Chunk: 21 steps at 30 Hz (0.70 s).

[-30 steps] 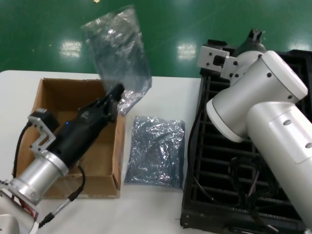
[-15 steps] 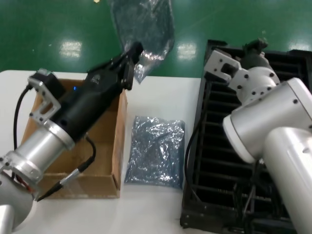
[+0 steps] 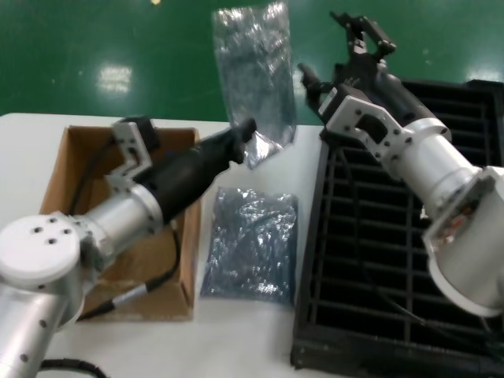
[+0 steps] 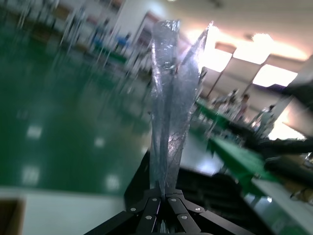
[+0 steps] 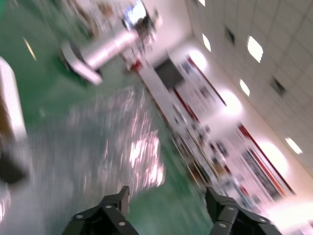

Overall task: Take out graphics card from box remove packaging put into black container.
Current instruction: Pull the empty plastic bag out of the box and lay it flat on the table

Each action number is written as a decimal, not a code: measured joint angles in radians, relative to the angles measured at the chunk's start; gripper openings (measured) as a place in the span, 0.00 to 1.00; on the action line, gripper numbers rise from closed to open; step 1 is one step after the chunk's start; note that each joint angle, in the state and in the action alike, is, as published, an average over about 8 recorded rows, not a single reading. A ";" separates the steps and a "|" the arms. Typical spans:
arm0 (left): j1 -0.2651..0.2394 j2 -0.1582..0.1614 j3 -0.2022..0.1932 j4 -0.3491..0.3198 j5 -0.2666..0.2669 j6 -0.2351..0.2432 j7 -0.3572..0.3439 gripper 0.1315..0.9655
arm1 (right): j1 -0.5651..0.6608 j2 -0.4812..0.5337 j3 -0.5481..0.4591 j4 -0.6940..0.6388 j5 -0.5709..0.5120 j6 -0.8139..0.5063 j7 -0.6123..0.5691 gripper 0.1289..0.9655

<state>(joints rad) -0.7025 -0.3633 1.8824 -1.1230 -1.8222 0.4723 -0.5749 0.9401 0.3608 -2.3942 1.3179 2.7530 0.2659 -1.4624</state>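
Observation:
My left gripper (image 3: 246,138) is shut on the lower edge of a crinkled grey-blue packaging bag (image 3: 255,69) and holds it upright above the table's far edge. In the left wrist view the bag (image 4: 172,107) rises straight out of the closed gripper (image 4: 164,197). My right gripper (image 3: 356,33) is open and raised just right of the bag, apart from it. The right wrist view shows the open gripper (image 5: 166,208) with the blurred bag (image 5: 98,142) beyond it. No bare graphics card shows. The brown box (image 3: 71,169) is at the left, under my left arm. The black container (image 3: 394,260) is at the right.
An identical bag (image 3: 252,244) lies flat on the white table (image 3: 236,346) between the box and the black container. A black cable (image 3: 138,291) hangs from my left arm across the box's front. A green floor lies beyond the table.
My left gripper has carried the bag to the right, turning it upright. My right arm has swung so that its gripper now points at the bag from the right.

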 joint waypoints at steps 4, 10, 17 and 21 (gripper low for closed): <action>-0.093 0.033 0.072 0.164 0.067 0.006 -0.114 0.01 | 0.065 0.094 -0.141 0.045 0.000 -0.080 0.178 0.46; -0.197 0.102 0.126 0.380 0.130 0.035 -0.180 0.01 | 0.159 0.194 -0.298 0.131 0.000 -0.099 0.449 0.56; -0.240 0.129 0.161 0.477 0.207 0.030 -0.268 0.01 | 0.199 0.247 -0.350 0.204 0.000 -0.080 0.646 0.74; -0.217 0.100 0.171 0.419 0.259 0.026 -0.370 0.01 | 0.203 0.256 -0.356 0.217 0.000 -0.081 0.688 0.82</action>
<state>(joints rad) -0.9199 -0.2631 2.0532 -0.7042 -1.5632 0.4987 -0.9454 1.1430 0.6167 -2.7499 1.5354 2.7530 0.1851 -0.7743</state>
